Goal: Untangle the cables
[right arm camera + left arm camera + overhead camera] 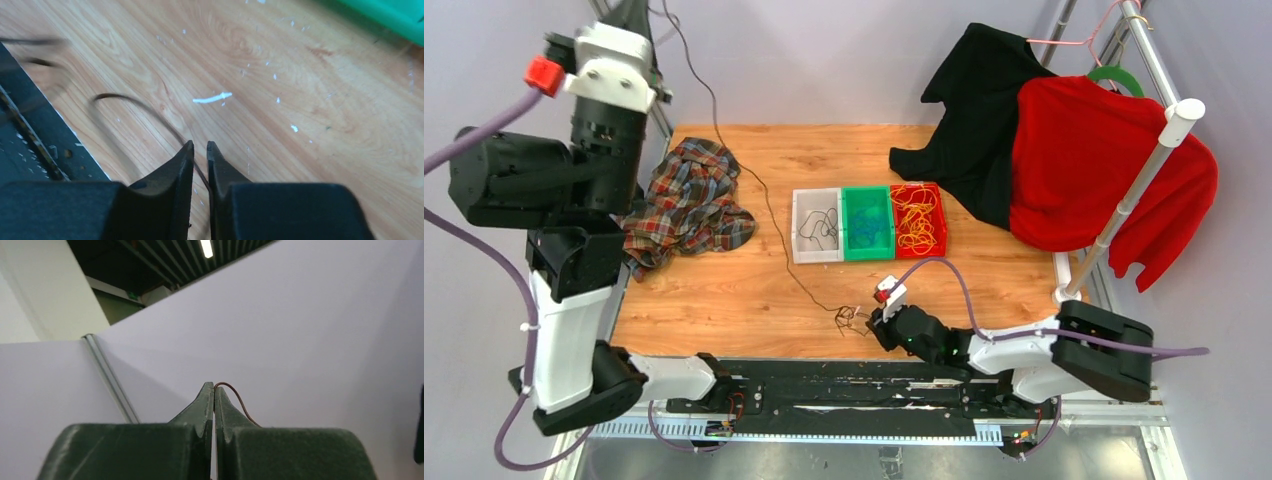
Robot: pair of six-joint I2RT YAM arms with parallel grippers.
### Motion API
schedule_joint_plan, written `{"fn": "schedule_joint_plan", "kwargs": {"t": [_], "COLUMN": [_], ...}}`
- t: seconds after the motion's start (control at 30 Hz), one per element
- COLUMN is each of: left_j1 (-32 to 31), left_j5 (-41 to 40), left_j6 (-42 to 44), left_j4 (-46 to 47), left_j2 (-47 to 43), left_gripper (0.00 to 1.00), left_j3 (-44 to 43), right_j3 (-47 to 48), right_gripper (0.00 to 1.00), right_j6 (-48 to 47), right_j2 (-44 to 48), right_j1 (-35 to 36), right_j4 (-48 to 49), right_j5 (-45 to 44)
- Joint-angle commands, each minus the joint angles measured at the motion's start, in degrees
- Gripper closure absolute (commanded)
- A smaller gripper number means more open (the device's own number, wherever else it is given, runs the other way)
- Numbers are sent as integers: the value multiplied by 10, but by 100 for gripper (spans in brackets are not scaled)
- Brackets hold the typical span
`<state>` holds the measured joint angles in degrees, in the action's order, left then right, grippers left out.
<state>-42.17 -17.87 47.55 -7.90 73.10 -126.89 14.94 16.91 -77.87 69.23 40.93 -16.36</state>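
Thin dark cable (759, 190) curving loosely, small tangle (848, 318) at table's (754, 290) near edge.

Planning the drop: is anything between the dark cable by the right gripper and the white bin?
Nothing visible: bare table lies between the cable near the right gripper and the white bin.

bins (868, 222) beyond; plaid shirt (686, 203) left

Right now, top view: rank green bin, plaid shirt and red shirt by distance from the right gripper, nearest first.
From the right gripper, low at the table's near edge:
1. green bin, straight behind it, mid-table.
2. plaid shirt, far-left of the table.
3. red shirt, on the rack at the far right.
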Motion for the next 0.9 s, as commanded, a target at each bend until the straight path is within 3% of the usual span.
{"fn": "schedule_joint_plan", "kwargs": {"t": [0.0, 0.1, 0.27, 0.37, 0.43, 0.5, 0.6, 0.7, 0.87], "left_j1": [2, 1, 1, 1, 2, 1, 1, 1, -1], "left_j5": [20, 43, 60, 81, 111, 156, 232, 332, 439], "left_j6": [-55, -80, -83, -82, -80, -83, -103, -129, -137], "left_j4": [-123, -223, -311, -366, -397, -421, -434, -432, -378], "left_j2": [-59, -114, -215, -256, -274, -280, -268, -235, -190], "left_gripper": [100, 100, 98, 83, 62, 42, 34, 17, 16], "left_j3": [93, 195, 460, 570, 631, 670, 689, 680, 712], "right_j3": [12, 18, 22, 28, 32, 36, 44, 60, 83], "right_gripper": [88, 91, 99, 99, 99, 99, 99, 99, 99], "right_j6": [-3, -9, -8, -10, -12, -14, -12, -14, -6], "right_j2": [76, 133, 209, 237, 247, 253, 258, 268, 301], "right_j1": [7, 8, 7, 7, 7, 7, 7, 7, 6], "right_j4": [-76, -120, -163, -190, -200, -206, -206, -204, -202], "right_j5": [-42, -38, -31, -27, -20, -12, -3, 9, 8]}}
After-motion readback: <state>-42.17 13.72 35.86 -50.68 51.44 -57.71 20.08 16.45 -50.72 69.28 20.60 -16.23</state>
